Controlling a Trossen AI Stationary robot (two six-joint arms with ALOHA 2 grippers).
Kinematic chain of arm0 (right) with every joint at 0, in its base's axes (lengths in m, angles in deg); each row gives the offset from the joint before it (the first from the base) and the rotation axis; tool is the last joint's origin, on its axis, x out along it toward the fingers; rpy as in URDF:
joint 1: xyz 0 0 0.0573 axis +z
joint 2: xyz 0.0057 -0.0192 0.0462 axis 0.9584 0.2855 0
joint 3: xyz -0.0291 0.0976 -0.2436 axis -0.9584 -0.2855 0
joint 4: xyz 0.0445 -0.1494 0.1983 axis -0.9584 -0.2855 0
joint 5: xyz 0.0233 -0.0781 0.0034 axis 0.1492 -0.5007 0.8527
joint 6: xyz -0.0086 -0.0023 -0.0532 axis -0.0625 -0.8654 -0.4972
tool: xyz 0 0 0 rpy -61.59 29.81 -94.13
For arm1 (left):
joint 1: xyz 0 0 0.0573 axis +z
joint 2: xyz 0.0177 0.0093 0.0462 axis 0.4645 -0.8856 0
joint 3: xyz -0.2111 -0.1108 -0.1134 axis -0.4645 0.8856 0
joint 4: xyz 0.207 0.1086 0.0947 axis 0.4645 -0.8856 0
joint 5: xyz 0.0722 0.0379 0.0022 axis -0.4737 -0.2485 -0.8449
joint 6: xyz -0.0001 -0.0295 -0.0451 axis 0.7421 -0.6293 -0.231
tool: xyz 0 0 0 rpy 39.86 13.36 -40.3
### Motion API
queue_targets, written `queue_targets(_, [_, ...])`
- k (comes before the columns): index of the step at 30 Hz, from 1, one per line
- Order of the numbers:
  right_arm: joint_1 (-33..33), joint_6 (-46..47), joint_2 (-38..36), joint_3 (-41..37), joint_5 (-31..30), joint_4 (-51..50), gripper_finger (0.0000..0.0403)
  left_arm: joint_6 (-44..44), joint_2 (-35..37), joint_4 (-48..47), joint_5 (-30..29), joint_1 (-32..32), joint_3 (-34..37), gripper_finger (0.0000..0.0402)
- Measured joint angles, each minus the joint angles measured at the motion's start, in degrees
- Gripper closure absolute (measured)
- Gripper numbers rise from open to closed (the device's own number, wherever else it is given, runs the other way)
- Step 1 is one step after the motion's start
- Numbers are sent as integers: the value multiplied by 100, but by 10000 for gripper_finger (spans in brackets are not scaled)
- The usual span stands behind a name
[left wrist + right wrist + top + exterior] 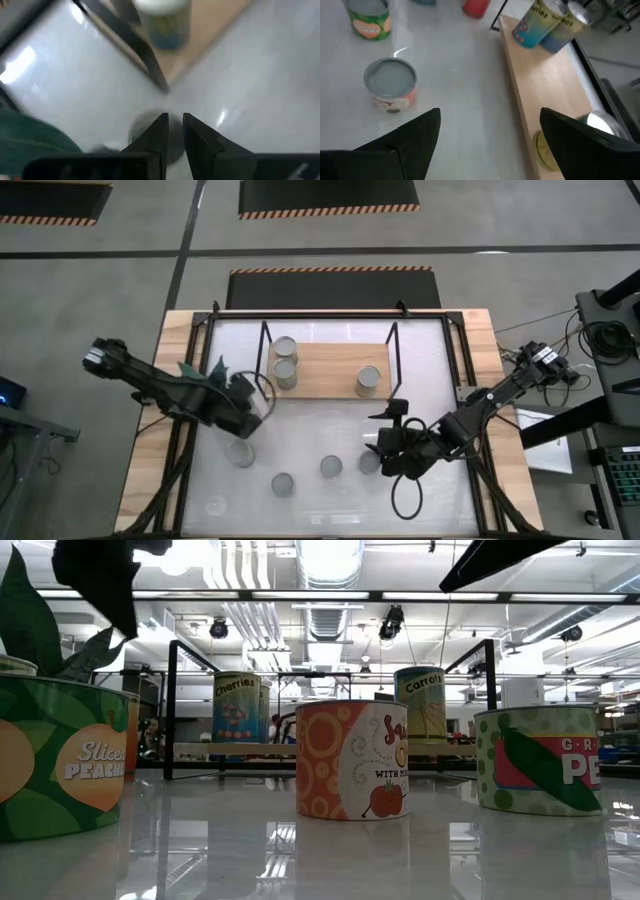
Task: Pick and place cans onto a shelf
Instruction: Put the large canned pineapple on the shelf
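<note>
The shelf [330, 370], a light-wood board in a black frame, stands at the table's far middle with three cans on it [285, 348] [285, 372] [369, 380]. Several more cans stand upright on the white table nearer the front [240, 452] [283, 484] [331, 467] [369, 462]. My left gripper [175, 131] is shut and empty above the table, off the shelf's near left corner [256, 404]. My right gripper [490, 135] is open wide and empty, near the shelf's near right edge [385, 435]; an orange-sided can [390, 82] stands ahead of it.
A teal plant [205, 375] stands at the table's left, beside my left arm. The shelf's black frame posts [392, 345] rise above the board. The low view shows a peaches can [60, 760], a tomato can [350, 760] and a green can [545, 760] close to the front edge.
</note>
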Motion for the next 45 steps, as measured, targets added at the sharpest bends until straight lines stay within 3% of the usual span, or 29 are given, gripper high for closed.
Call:
queue_targets(4, [1, -243, 0, -41, -134, 114, 76, 274, -596, -174, 461, 0, -215, 364])
queue_targets(13, [1, -238, -9, -43, -150, 131, 76, 252, -1269, -602, 495, 59, -255, 364])
queue_targets(37, [2, -44, -13, -312, -194, 171, 76, 181, -1388, -48, 523, 59, 283, 364])
queue_targets(45, [1, 16, -13, -325, -194, 172, 76, 430, -1385, 452, 678, 59, 145, 364])
